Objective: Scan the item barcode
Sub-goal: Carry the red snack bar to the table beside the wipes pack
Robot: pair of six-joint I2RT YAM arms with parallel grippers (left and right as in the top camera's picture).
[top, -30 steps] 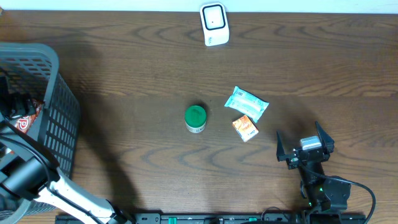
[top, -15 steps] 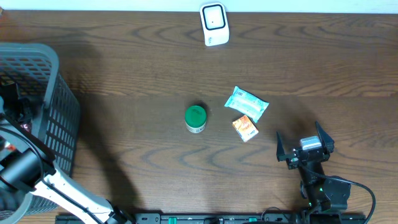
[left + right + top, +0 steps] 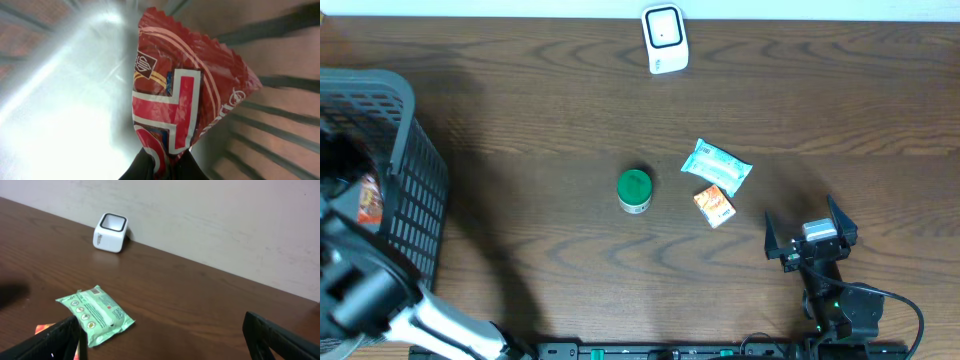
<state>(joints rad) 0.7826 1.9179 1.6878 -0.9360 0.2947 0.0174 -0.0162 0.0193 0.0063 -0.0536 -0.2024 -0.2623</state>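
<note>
Brown wood table [image 3: 570, 100] carries a grey slatted basket [image 3: 420, 190] at its left end, with the left arm [image 3: 360, 295] reaching into it. A second ago the left gripper [image 3: 160, 167] stood wide open above the red snack packet [image 3: 185, 95]. Now its fingers are pinched tight on the packet's lower edge, and the arm, sharp then, shows blurred from overhead. Nothing on the open table has shifted.

The right gripper [image 3: 807, 232] rests with its jaws spread wide and nothing between them.

Only the left wrist camera shows the grip itself: the packet rises straight up from the fingertips, with basket bars behind it. From overhead just a red sliver shows inside the basket.

Ahead and to the left of the right gripper lie the white scanner [image 3: 665, 38], farthest off, the teal wipes pack [image 3: 716, 166], a green-lidded tin [image 3: 634, 190] and, nearest, a small orange packet [image 3: 714, 205]. The right wrist camera does not show the tin.
</note>
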